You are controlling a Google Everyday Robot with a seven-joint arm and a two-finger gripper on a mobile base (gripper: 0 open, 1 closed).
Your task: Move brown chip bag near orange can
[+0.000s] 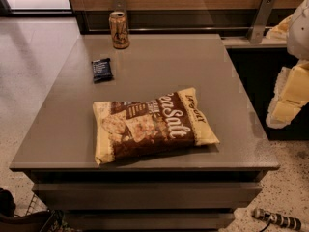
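Note:
The brown chip bag (152,124) lies flat on the grey table (169,62), near its front edge, with white "Sea Salt" lettering facing up. The orange can (119,30) stands upright at the table's far edge, left of centre, well apart from the bag. My gripper (285,105) shows as cream-white parts at the right edge of the camera view, off the table's right side and above the floor, holding nothing that I can see. It is to the right of the bag and touches neither object.
A small dark blue snack packet (102,69) lies on the table between the can and the bag, to the left. A wood-panelled wall with metal brackets (260,18) runs behind the table. A dark object (277,220) lies on the floor at bottom right.

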